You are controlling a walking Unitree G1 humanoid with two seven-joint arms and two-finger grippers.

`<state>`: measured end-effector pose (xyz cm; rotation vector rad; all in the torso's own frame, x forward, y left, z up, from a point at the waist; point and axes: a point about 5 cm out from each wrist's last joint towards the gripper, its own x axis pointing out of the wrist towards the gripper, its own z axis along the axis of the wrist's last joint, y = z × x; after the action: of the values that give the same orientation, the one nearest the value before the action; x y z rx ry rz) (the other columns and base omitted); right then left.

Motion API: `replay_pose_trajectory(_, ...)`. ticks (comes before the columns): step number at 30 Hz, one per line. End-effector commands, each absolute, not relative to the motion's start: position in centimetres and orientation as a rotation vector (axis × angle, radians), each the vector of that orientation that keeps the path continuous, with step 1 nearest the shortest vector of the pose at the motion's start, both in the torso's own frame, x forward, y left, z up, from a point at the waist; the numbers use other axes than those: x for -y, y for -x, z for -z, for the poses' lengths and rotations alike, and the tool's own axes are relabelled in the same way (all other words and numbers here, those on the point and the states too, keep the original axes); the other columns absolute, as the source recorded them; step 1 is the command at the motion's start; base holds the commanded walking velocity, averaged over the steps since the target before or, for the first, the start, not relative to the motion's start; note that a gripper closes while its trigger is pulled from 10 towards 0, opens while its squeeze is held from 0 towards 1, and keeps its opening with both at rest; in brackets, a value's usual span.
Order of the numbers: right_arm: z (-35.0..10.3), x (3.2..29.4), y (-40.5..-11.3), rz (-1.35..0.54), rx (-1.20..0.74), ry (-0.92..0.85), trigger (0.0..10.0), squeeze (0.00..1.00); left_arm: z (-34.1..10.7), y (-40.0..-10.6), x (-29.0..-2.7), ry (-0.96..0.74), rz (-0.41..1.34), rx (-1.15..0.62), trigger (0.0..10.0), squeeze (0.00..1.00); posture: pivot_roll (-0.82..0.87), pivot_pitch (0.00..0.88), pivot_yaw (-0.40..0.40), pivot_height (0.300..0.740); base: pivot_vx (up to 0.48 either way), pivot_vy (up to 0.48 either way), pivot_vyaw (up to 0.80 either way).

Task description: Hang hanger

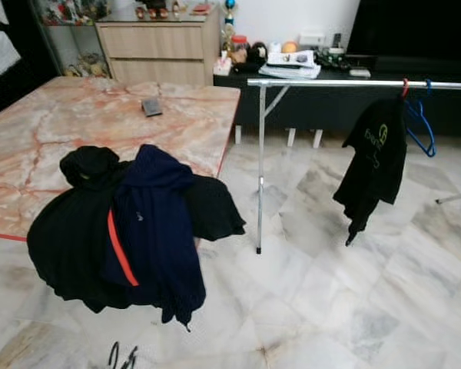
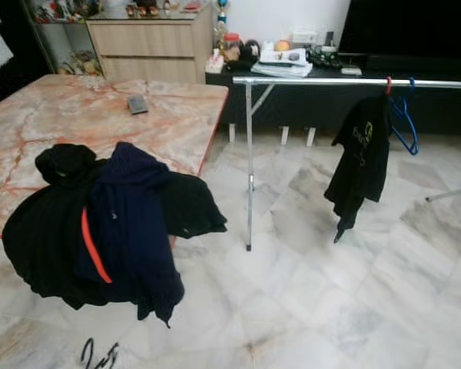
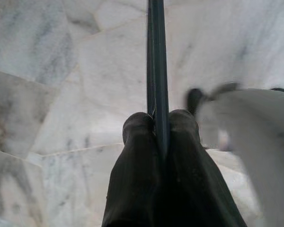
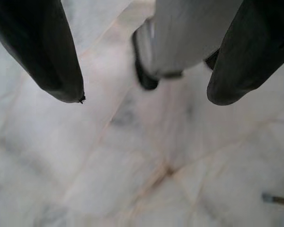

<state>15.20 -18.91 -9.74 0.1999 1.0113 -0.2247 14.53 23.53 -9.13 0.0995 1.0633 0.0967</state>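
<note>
My left gripper [image 3: 160, 118] is shut on a thin dark hanger bar [image 3: 156, 56], which runs straight out between the fingers above the marble floor. Curved black ends of the hanger [image 1: 123, 357] peek up at the bottom edge of the head view. My right gripper [image 4: 146, 97] hangs open over the floor with nothing between its fingers. Ahead to the right stands a silver clothes rail [image 1: 353, 82]. A black shirt [image 1: 375, 165] hangs on it from a red hanger [image 1: 404, 87], with an empty blue hanger [image 1: 420, 127] beside it.
A pink marble table [image 1: 77, 123] on the left carries a heap of dark clothes [image 1: 131, 231] spilling over its near edge and a small dark object [image 1: 151, 107]. The rail's upright post [image 1: 260, 169] stands beside the table. A wooden cabinet [image 1: 157, 50] and a low black bench [image 1: 330, 108] line the back wall.
</note>
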Motion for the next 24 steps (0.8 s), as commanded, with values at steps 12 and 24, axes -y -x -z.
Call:
replay_pose_trajectory(12,9.95,17.78,-15.02,0.204,-1.028,-0.213,10.0,0.0,9.26,-13.89,-23.96,-0.115,-0.094,-1.087,10.0,0.0,-0.08,0.045,0.024,0.74,0.0,-0.31,0.0)
replay_pose_trajectory(24,9.91,18.1,-15.03,0.216,-1.022,-0.207,10.0,0.0,9.29,-13.87,-23.84,-0.118,-0.083,-1.088,10.0,0.0,-0.09,0.024,0.023,0.74,0.0,-0.312,0.0)
